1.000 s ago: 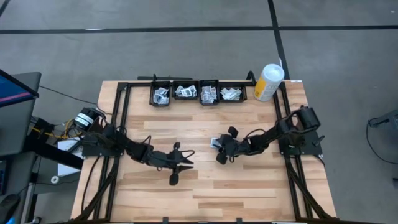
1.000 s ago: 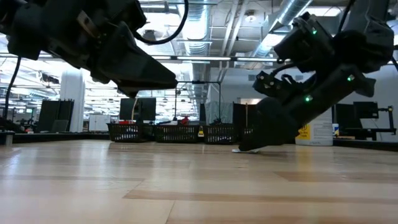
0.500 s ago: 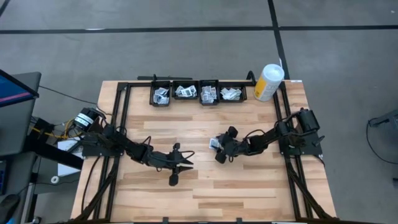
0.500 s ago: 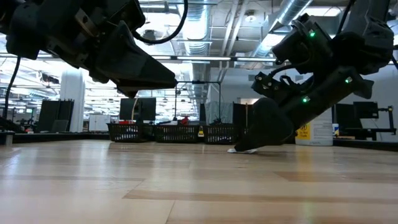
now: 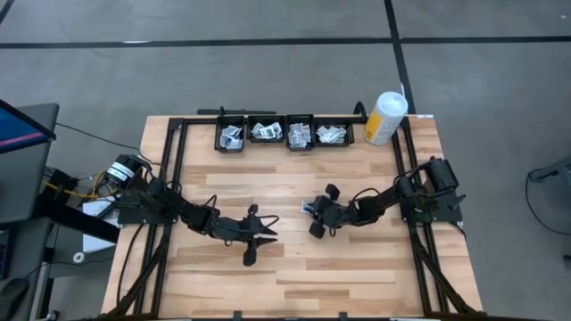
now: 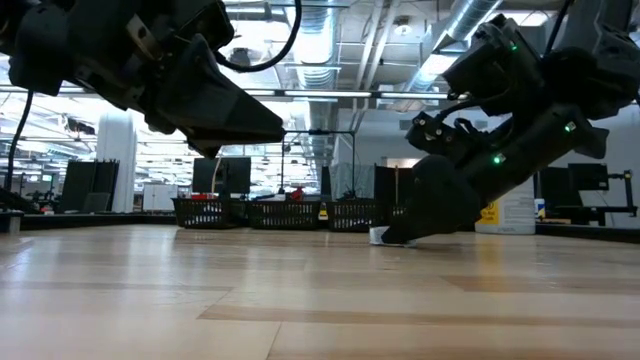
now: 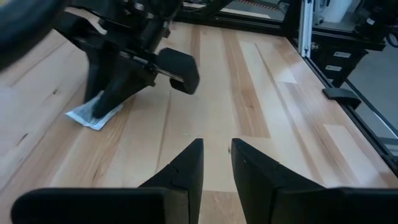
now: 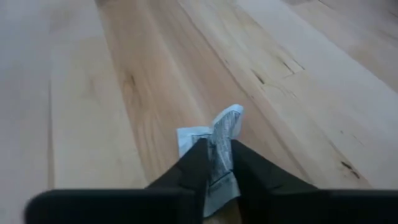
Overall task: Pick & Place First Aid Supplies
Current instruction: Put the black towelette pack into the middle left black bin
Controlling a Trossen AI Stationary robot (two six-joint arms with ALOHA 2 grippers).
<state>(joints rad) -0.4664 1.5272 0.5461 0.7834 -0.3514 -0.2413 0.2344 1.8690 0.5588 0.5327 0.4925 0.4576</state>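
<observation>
Hovering well above the bare wood on the near-left part of the table (image 5: 294,276), the left gripper (image 5: 259,234) holds nothing; its two fingers (image 7: 186,168) stand a narrow gap apart, slightly open. Near the table's middle, the right gripper (image 5: 312,214) is low at the surface and pinches a white packet (image 8: 214,146) with grey-blue print. Its fingers (image 8: 196,163) are closed on the packet, which is creased upward between them, one edge standing clear of the wood. The low view shows the packet (image 6: 378,236) at the gripper's tip, right at the tabletop. Along the far edge sit four black bins (image 5: 283,134) in a row, each holding more packets. Just beside the rightmost bin, at the far-right corner, stands a white-and-yellow canister (image 5: 385,118).
</observation>
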